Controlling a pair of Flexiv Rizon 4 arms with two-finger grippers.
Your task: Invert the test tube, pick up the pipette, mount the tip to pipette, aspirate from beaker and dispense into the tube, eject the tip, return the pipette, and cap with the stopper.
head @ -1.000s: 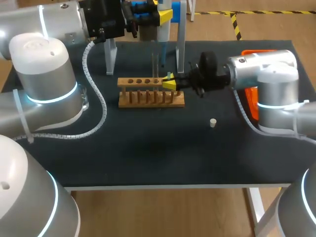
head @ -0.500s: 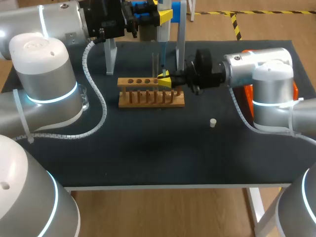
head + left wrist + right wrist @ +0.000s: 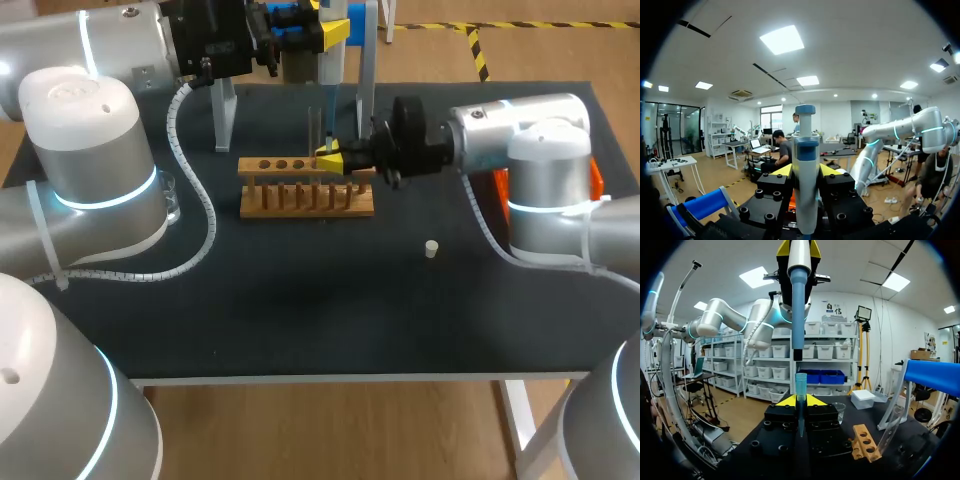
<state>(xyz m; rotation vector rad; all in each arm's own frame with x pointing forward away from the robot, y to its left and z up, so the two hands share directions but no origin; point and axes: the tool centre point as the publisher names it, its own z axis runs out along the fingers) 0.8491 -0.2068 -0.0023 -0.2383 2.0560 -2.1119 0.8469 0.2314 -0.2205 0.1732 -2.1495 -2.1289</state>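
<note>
Above the wooden rack (image 3: 305, 188), my right jaws are pinched narrow on the blue pipette tip (image 3: 800, 386), holding it upright with its open mouth facing up. Directly over it in the right wrist view hangs the pipette (image 3: 798, 287), gripped about its body by my left jaws, nose pointing down, its long axis vertical like the tip's. A gap separates nose and mouth. They look lined up side to side, but I can't judge the depth alignment from this angle. Mounting, as I read it, means closing that gap along the shared vertical axis. The test tube (image 3: 312, 128) stands in the rack just beside the right jaws, and the stopper (image 3: 431, 248) lies apart on the tabletop (image 3: 300, 300).
</note>
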